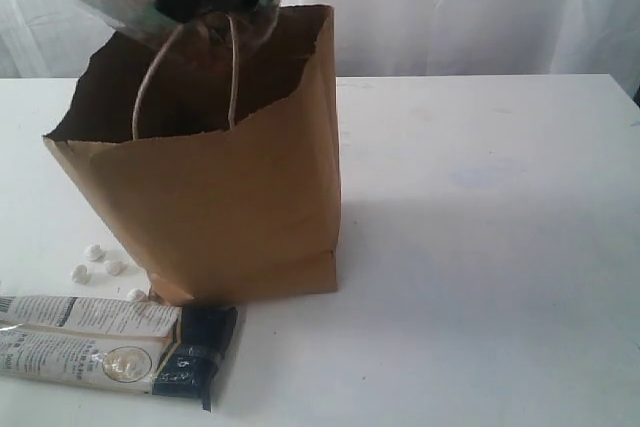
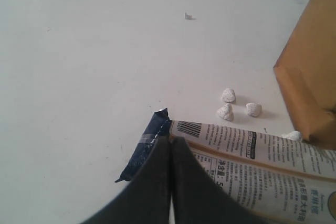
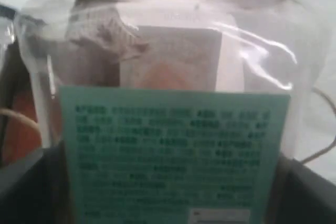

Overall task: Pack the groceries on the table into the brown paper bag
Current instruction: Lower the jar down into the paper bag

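Over the bag mouth | right jaws spread wide, clamping jar, bag opening just below | left jaws pressed together above packet end on worktop.

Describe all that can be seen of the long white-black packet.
The long white-black packet is one white pack with a seam along its middle, in glossy wrap, with a barcode, printed text and a dark end. It lies flat on the table, close by the base of the brown paper bag, not yet packed. The left gripper, jaws shut, is over it; they do not touch.
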Robot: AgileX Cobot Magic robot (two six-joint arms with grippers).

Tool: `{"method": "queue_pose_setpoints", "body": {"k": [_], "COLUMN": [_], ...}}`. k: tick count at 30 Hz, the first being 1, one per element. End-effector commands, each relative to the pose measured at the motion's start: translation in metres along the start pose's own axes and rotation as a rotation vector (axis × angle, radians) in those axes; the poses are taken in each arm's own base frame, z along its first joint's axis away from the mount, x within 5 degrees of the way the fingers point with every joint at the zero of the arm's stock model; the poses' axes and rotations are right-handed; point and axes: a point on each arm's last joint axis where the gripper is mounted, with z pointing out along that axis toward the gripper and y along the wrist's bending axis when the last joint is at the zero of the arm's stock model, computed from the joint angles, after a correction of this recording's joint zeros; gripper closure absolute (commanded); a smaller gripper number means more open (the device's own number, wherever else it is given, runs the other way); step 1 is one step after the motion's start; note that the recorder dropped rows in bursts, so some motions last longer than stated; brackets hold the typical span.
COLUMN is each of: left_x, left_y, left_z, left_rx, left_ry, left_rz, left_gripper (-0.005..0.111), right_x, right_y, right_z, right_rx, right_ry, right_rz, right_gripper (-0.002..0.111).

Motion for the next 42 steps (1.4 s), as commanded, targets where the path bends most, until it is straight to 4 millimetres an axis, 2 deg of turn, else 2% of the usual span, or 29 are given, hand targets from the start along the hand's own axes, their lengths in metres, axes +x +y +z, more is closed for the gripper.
{"method": "queue_pose_setpoints", "body": {"k": [1, 7, 10, 12, 16, 20, 25, 32, 35, 36, 38, 42], "left_x": [-0.001, -0.001, -0.001, -0.001, -0.001, -0.001, -0.001, -0.001, -0.001, -0.001, -0.001, -0.001], "left_y": [0.0, 0.0, 0.0, 0.0, 0.0, 0.0, 0.0, 0.0, 0.0, 0.0, 0.0, 0.0], "left_z": [0.0, 0.0, 0.0, 0.0, 0.0, 0.0, 0.0, 0.0, 0.0, 0.0, 0.0, 0.0], "left_rx": [0.005, 0.005, 0.005, 0.005, 0.005, 0.005, 0.005, 0.005, 0.005, 0.005, 0.005, 0.005], "left_ry": [-0.011, -0.011, -0.011, -0.011, -0.011, -0.011, -0.011, -0.011, -0.011, -0.011, -0.011, -0.011], "left_rz": [-0.015, -0.015, -0.015, -0.015, -0.015, -0.015, -0.015, -0.015, -0.015, -0.015, -0.015, -0.015], "left_gripper": [0.107, 0.107, 0.107, 0.107, 0.107, 0.107, 0.107, 0.107, 0.107, 0.107, 0.107, 0.107], "right_x": [0.015, 0.014, 0.0, -0.003, 0.01, 0.021, 0.022, 0.03, 0.031, 0.032, 0.035, 0.041], "right_y": [0.0, -0.005, -0.008, -0.005, -0.001, -0.005, -0.008, -0.009, -0.009, -0.007, -0.004, -0.002], "right_z": [0.006, 0.012, 0.01, 0.019, 0.034, 0.033, 0.034, 0.057, 0.057, 0.057, 0.056, 0.055], "right_rx": [-0.025, 0.023, 0.06, 0.01, -0.055, -0.011, 0.021, 0.004, 0.0, -0.017, -0.046, -0.074], "right_ry": [0.153, 0.126, -0.025, -0.069, 0.039, 0.155, 0.158, 0.184, 0.19, 0.205, 0.238, 0.301], "right_rz": [0.011, 0.006, 0.054, 0.1, 0.081, 0.016, 0.003, 0.005, 0.005, 0.005, 0.005, -0.007], "right_gripper": [0.108, 0.108, 0.108, 0.108, 0.108, 0.108, 0.108, 0.108, 0.096, 0.087, 0.075, 0.072]}}
